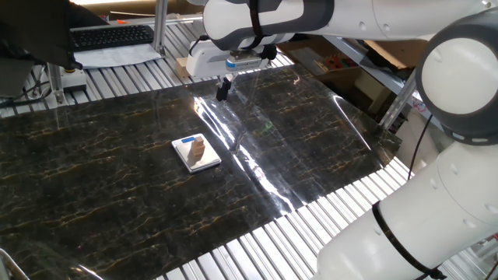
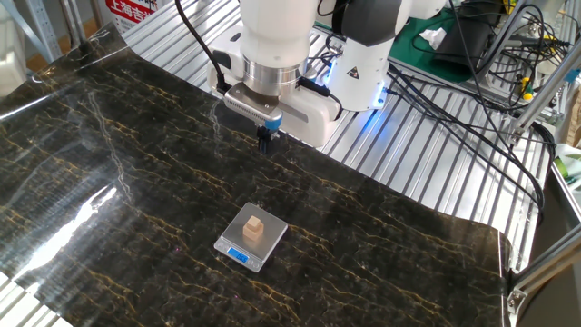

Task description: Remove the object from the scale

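Both fixed views show the small wooden block (image 2: 255, 227) sitting on the pocket scale (image 2: 270, 242), a tiny tan-brown stepped shape with a smaller top on a larger base, far smaller than the platform beneath it. It stands upright near the middle of the silvery-white square, nothing touching it but the platform. From one fixed view the block (image 1: 198, 145) looks a little taller than wide, and the scale (image 1: 205, 160) shows its blue display strip (image 1: 187, 141) along the edge toward the back of the table. From the other fixed view that strip (image 2: 238, 255) lies along the near edge.

The scale lies flat on the dark marble-patterned table cover (image 2: 136, 182), which carries bright glare streaks.

My gripper (image 2: 264, 139) hangs above the cover, well apart from the scale and beyond it, toward my white base (image 2: 359, 68). My fingers (image 1: 222, 89) point downward and look drawn close together with nothing between them. Cables (image 2: 472, 100) trail over the ribbed metal tabletop (image 2: 427, 173) beside the base.
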`<state>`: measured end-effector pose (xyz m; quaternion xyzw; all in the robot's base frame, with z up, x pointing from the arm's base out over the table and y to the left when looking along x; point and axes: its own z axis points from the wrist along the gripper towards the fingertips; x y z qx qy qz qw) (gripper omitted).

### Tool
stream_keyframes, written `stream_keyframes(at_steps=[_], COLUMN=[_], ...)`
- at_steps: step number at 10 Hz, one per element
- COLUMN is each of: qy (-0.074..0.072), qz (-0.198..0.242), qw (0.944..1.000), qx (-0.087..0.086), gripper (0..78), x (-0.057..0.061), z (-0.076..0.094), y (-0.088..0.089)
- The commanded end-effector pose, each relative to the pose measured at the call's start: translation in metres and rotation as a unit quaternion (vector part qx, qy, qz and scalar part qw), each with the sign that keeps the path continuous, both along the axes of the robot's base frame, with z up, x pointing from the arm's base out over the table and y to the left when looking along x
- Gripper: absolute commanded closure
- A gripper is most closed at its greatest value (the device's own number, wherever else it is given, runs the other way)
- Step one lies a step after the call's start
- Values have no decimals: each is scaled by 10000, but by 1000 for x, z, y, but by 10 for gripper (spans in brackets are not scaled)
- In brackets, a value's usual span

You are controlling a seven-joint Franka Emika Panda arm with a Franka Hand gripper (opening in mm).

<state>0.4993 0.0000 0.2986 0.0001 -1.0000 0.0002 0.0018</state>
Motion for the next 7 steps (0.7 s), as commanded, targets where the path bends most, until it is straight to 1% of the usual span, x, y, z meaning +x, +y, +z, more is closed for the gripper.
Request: stream_keyframes(at_steps=[1, 2, 3, 7], qy=[0, 151, 131, 156], qz=[-3, -698, -583, -592], qw=[10000, 9964, 9980, 9979], qx=[3, 445, 204, 221], gripper=[776, 776, 776, 776], x=[0, 0, 0, 0], z=[0, 0, 0, 0], y=[0, 0, 0, 0])
